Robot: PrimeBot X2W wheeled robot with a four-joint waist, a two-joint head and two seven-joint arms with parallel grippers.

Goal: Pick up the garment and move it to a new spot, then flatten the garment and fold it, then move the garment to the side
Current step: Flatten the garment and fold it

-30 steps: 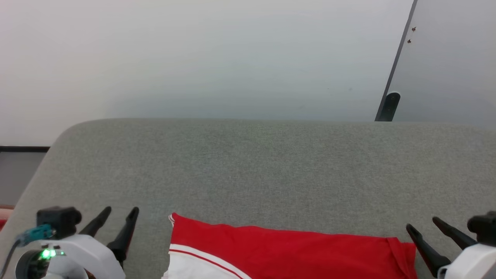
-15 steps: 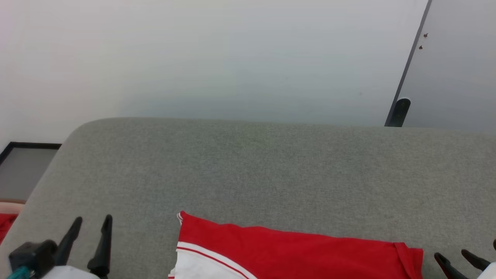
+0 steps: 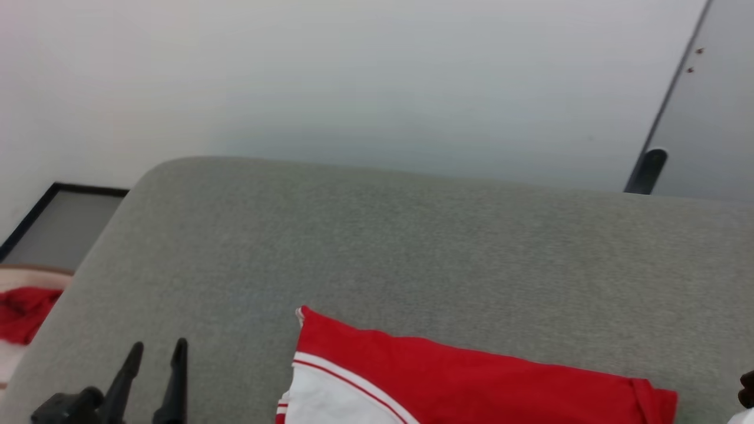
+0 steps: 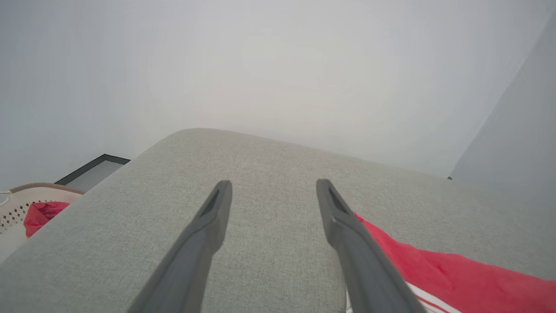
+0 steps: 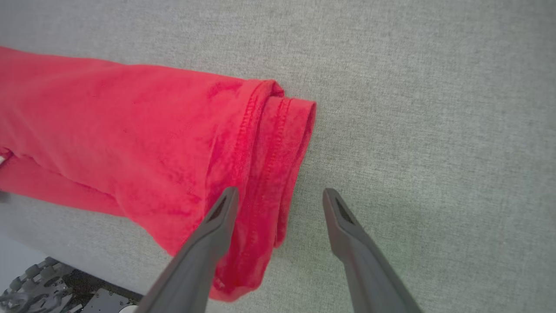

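The garment (image 3: pixel 471 377) is a red jersey lying folded on the grey fabric surface (image 3: pixel 412 247), with a white part (image 3: pixel 330 400) and red-and-white trim at its left end. My left gripper (image 3: pixel 159 347) stands open to the left of it, apart from the cloth. In the left wrist view the left gripper (image 4: pixel 273 183) is open over bare grey fabric, with the garment (image 4: pixel 434 269) beside its right finger. My right gripper (image 5: pixel 280 191) hangs open above the garment's hemmed right end (image 5: pixel 260 152), nothing between its fingers.
A cream perforated basket (image 4: pixel 17 204) holding a plain red cloth (image 3: pixel 23 312) sits off the surface's left edge. A pale wall rises behind, and a grey panel with a dark handle (image 3: pixel 645 171) stands at the right. Robot base parts (image 5: pixel 43 291) show below the near edge.
The head camera has turned, so the whole picture has shifted right and tilted. Both grippers have dropped toward the bottom edge of that view, the right one almost out of it. The garment lies as before.
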